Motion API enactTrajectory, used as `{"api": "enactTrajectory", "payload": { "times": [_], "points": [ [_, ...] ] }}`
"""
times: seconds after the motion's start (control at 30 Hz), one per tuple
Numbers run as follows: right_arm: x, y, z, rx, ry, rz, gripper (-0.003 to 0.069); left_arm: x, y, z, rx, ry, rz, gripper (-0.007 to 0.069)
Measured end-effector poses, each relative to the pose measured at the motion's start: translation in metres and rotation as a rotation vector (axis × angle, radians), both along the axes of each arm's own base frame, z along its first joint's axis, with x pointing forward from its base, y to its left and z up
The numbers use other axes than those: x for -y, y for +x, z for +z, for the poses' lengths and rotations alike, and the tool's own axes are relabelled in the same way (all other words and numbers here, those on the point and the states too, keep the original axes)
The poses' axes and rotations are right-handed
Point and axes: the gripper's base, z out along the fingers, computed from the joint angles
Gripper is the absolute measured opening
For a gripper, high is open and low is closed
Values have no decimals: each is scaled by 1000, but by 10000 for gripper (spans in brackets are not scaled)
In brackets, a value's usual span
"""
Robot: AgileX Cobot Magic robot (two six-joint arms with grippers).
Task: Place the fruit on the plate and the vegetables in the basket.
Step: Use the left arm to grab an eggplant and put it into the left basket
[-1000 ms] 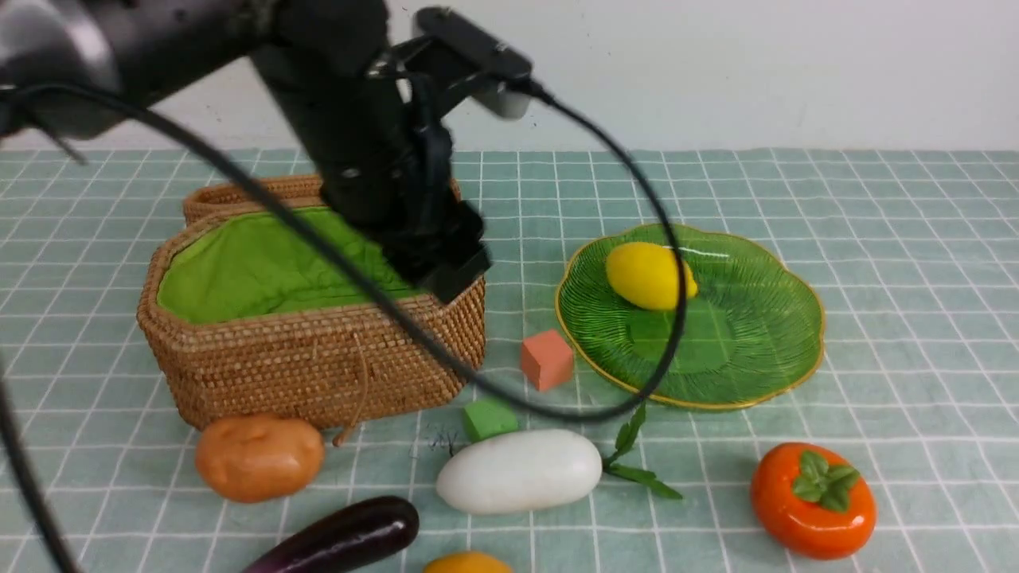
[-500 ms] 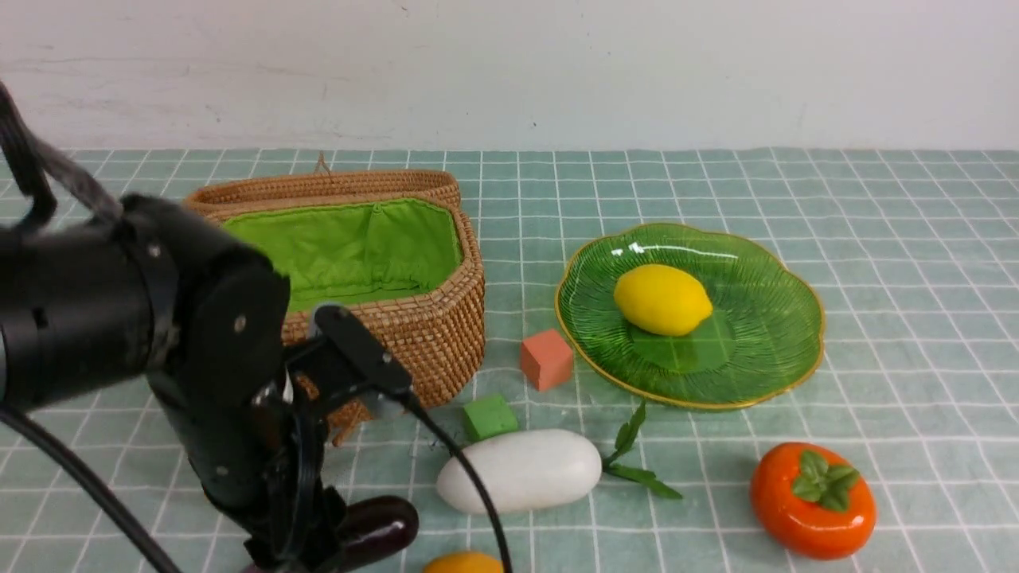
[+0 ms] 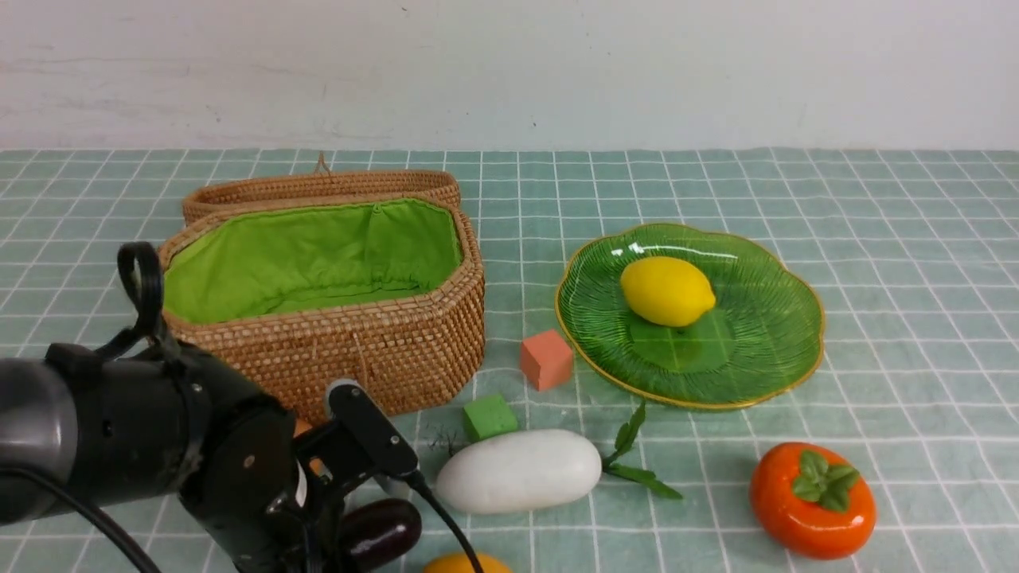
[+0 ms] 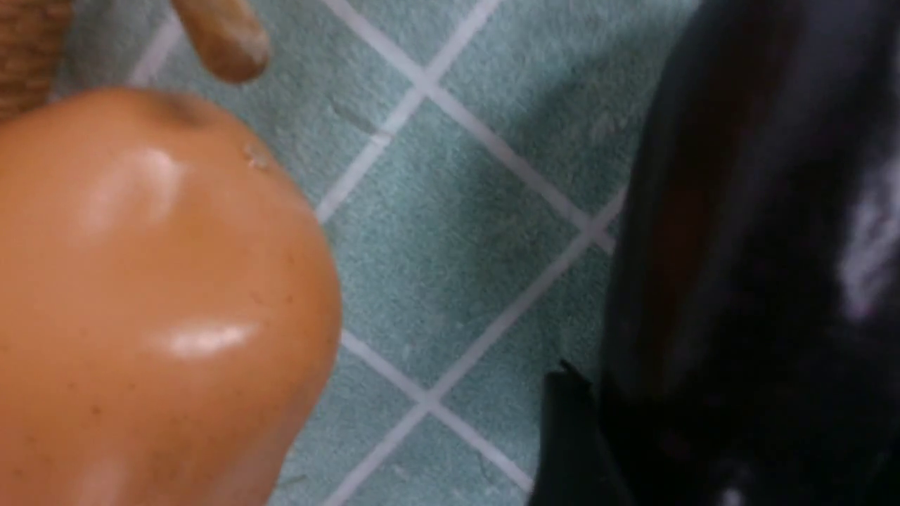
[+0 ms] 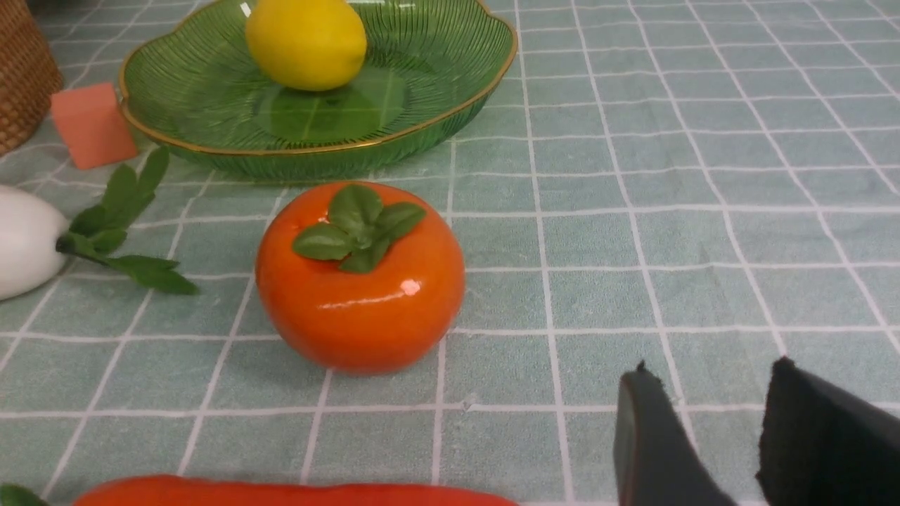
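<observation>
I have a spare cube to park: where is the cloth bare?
Bare: the cloth right of the plate and persimmon, and the strip behind plate and basket. Crowded: the near edge by the radish, eggplant and left arm.

Basket (image 3: 398, 350) rough woven wicker, green cloth-lined; plate (image 3: 756, 350) ribbed glossy glass; persimmon (image 3: 788, 501) smooth, glossy; tablecloth (image 3: 915, 239) matt fabric.

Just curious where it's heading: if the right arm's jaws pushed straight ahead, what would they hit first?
Probably only the tablecloth; the right gripper, jaws apart, aims beside the persimmon, though depth is unclear.
</observation>
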Motion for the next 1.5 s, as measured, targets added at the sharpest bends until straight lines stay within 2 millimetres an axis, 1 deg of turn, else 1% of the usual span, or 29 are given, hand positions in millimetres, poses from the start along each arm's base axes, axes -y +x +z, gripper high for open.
{"api": "enactTrajectory", "payload": {
  "times": [0.03,0.07,0.13,0.23,0.33,0.4,0.43,0.47,0.5,0.53,0.57,0.6,0.63,0.67,0.7,0.8,0.87,0.9,0.93,1.0,1.1,1.2,1.27,1.33,1.37,1.43,1.47,1.5],
  "points": [
    [0,0,0,0,0,0,242,0,0,0,-5,4,1,342],
    [0,0,0,0,0,0,242,-1,-1,0,-12,10,0,337],
    [0,0,0,0,0,0,242,-2,-1,3,-23,23,0,343],
    [0,0,0,0,0,0,242,-3,0,15,-26,46,-5,343],
    [0,0,0,0,0,0,242,-3,8,54,45,68,-35,343],
    [0,0,0,0,0,0,242,-2,14,84,110,71,-63,343],
    [0,0,0,0,0,0,242,-3,17,104,142,77,-80,343],
    [0,0,0,0,0,0,242,-3,21,116,168,73,-89,343],
    [0,0,0,0,0,0,242,-6,26,135,200,71,-94,343],
    [0,0,0,0,0,0,242,-10,31,146,226,71,-92,343],
    [0,0,0,0,0,0,242,-10,32,149,234,68,-91,343],
    [0,0,0,0,0,0,242,-21,46,170,303,65,-71,343],
    [0,0,0,0,0,0,242,-22,48,172,310,66,-69,343],
    [0,0,0,0,0,0,242,-35,62,183,370,72,-41,343],
    [0,0,0,0,0,0,242,-38,68,186,400,74,-35,343],
    [0,0,0,0,0,0,242,-51,98,184,523,84,-29,343],
    [0,0,0,0,0,0,242,-48,117,171,578,99,-75,343],
    [0,0,0,0,0,0,242,-48,117,171,579,102,-78,343],
    [0,0,0,0,0,0,242,-46,122,166,588,108,-93,343],
    [0,0,0,0,0,0,242,-41,136,149,597,124,-130,343],
    [0,0,0,0,0,0,242,-38,146,131,571,118,-117,343],
    [0,0,0,0,0,0,242,-37,150,122,550,100,-82,343],
    [0,0,0,0,0,0,242,-37,151,120,546,94,-69,354],
    [0,0,0,0,0,0,242,-37,151,120,547,87,-56,432],
    [0,0,0,0,0,0,242,-37,151,120,546,86,-55,451],
    [0,0,0,0,0,0,242,-37,149,120,535,89,-47,596],
    [0,0,0,0,0,0,242,-38,149,120,533,89,-46,603],
    [0,0,0,0,0,0,242,-38,148,121,521,96,-42,638]
  ]
}}
